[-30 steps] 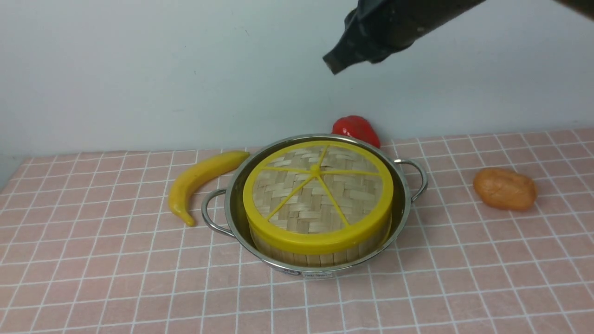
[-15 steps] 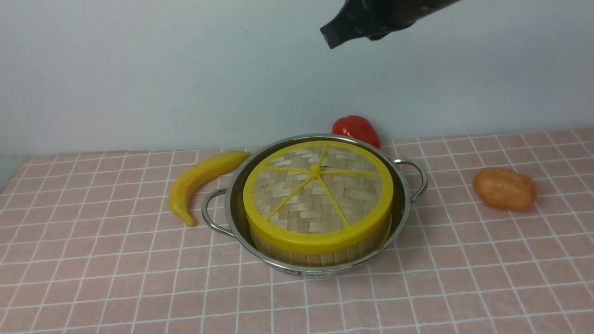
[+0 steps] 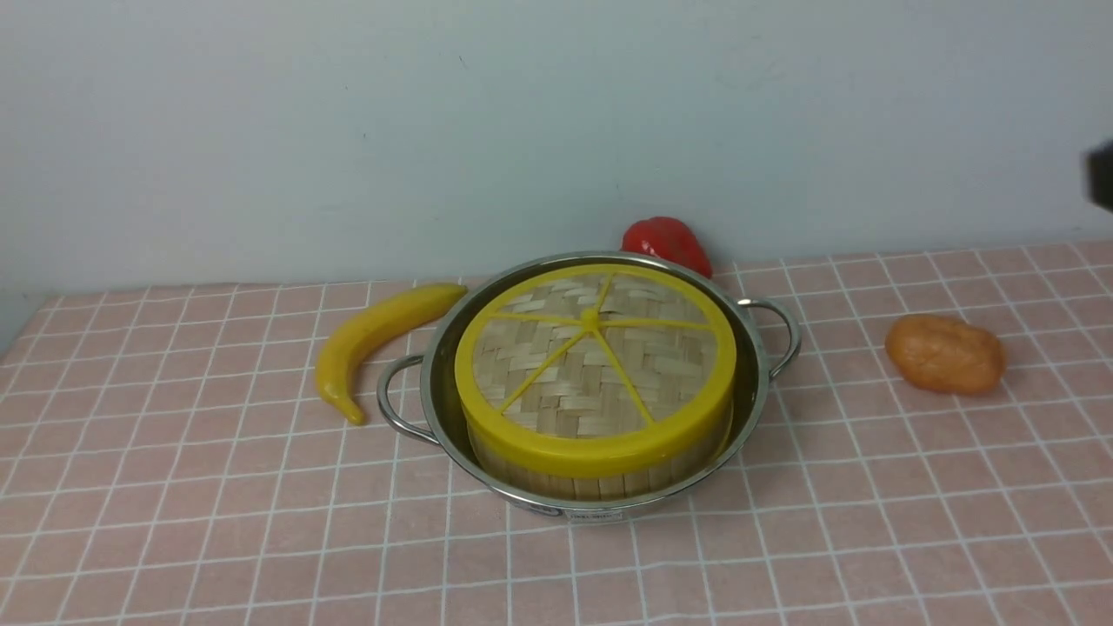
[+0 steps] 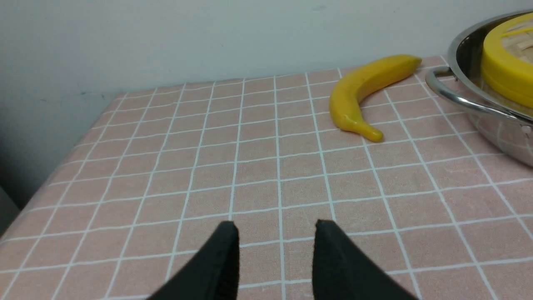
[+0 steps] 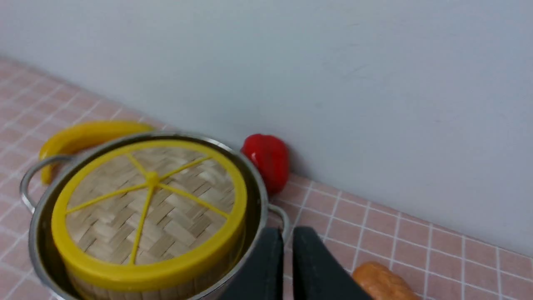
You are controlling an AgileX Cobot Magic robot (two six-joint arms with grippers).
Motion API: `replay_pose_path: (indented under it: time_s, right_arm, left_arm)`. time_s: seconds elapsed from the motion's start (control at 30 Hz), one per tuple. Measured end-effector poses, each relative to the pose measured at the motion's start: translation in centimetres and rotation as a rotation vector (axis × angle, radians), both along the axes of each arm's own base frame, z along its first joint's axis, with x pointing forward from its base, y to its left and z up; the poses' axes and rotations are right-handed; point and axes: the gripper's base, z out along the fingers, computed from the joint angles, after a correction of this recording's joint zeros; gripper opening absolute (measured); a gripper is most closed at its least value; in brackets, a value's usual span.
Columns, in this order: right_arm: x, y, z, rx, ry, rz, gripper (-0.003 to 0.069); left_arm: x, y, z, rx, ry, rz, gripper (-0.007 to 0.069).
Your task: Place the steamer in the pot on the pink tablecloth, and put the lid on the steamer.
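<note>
In the front view, the wide shiny stainless-steel pot (image 3: 591, 487) with two looped wire side handles stands on the pink tablecloth (image 3: 174, 487) with its grid of thin white lines, which covers the table. Inside the pot sits the round bamboo steamer (image 3: 591, 476) with slatted walls, and the flat woven-bamboo lid (image 3: 595, 365) with thick yellow rim and yellow spokes rests squarely on top of it. A yellow banana (image 3: 374, 341) lies just beside the pot's left handle, a red pepper-like piece (image 3: 668, 242) sits behind the pot near the pale wall, and an orange-brown lumpy piece (image 3: 944, 353) lies well apart on the right. Only a dark scrap of the right arm (image 3: 1100, 176) shows at the frame's right edge, high above the cloth; neither end effector is visible here.

In the left wrist view, the left end effector (image 4: 275, 227) hangs low over bare cloth, its two black fingers standing partly open with nothing between them. The banana lies ahead of it, and the pot's edge with the lid's yellow rim shows beyond.

In the right wrist view, the right end effector (image 5: 288, 235) is raised well off to the right of the pot, angled down, its fingers nearly together with a narrow gap and holding nothing. The lidded steamer in the pot, the red piece and part of the orange-brown piece lie below.
</note>
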Motion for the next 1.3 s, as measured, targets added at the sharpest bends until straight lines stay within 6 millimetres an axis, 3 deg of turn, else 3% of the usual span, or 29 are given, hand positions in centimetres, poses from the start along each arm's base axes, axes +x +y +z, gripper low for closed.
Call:
replay_pose_path:
  time_s: [0.13, 0.27, 0.47, 0.73, 0.9, 1.3]
  right_arm:
    - [-4.5, -3.3, -4.7, 0.127, -0.131, -0.17, 0.0083]
    - [-6.3, -4.6, -9.9, 0.147, -0.117, -0.302, 0.0098]
    - [-7.3, -5.1, -14.8, 0.159, -0.1, -0.381, 0.0114]
    - [-8.5, -5.1, -17.4, 0.173, -0.165, -0.376, 0.0131]
    - [-8.4, -5.1, -20.0, 0.165, -0.096, -0.382, 0.0146]
    - [-8.4, -5.0, -20.1, 0.204, -0.095, -0.384, 0.0185]
  left_arm:
    - [0.0, 0.0, 0.0, 0.0, 0.0, 0.0, 0.0243]
    - [0.0, 0.0, 0.0, 0.0, 0.0, 0.0, 0.0243]
    - [0.0, 0.0, 0.0, 0.0, 0.0, 0.0, 0.0243]
    - [0.0, 0.0, 0.0, 0.0, 0.0, 0.0, 0.0243]
    - [0.0, 0.0, 0.0, 0.0, 0.0, 0.0, 0.0243]
    - [0.0, 0.0, 0.0, 0.0, 0.0, 0.0, 0.0243]
